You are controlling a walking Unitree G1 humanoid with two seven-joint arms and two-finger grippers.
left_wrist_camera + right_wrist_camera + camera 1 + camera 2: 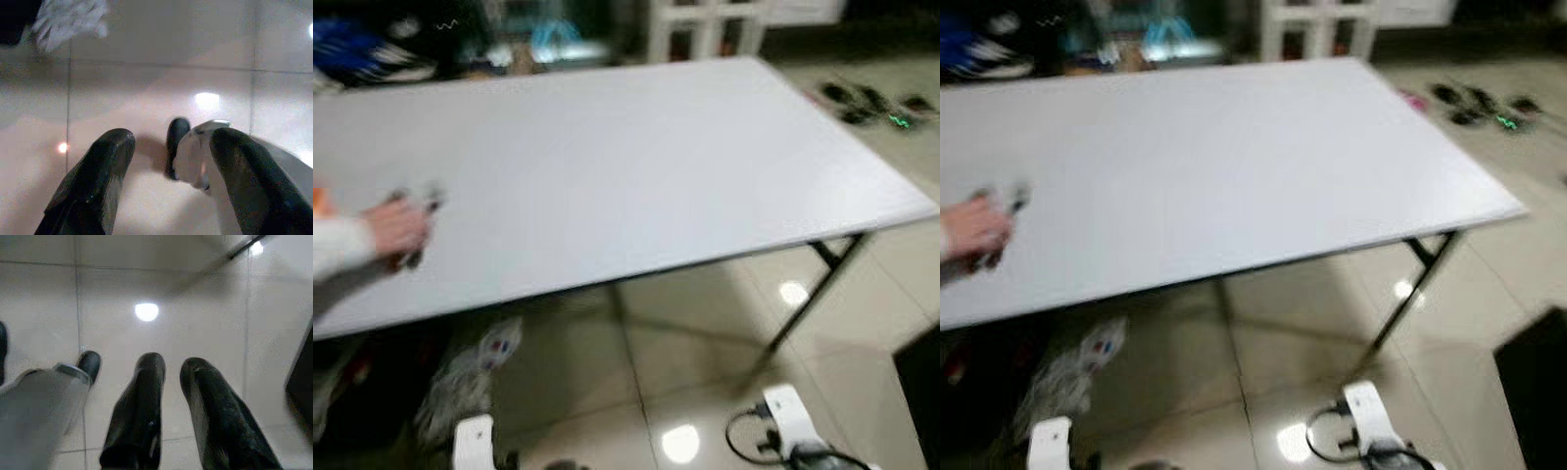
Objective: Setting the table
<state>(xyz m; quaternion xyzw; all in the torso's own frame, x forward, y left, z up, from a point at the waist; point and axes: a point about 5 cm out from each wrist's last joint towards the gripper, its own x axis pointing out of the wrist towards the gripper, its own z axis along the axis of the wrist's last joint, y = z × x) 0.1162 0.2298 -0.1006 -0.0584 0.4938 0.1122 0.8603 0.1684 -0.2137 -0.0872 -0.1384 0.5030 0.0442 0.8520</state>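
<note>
A long white table [636, 166] stands before me with a bare top; the picture is blurred. At its left edge a person's hand [396, 227] in a pale sleeve rests on the top and holds small dark items [433, 201] that I cannot make out. Both my arms hang low over the tiled floor in front of the table. My left gripper [173, 142] points at the floor with its fingers [105, 171] wide apart and nothing between them. My right gripper [173, 364] also faces the floor, its fingers [144, 396] close together and holding nothing.
Folding table legs [813, 294] stand at the front right. Pale bags [460, 382] lie under the table's left part. Small dark devices [862, 103] sit on the floor at the far right, a white shelf [705, 29] behind the table, a dark block [920, 392] low right.
</note>
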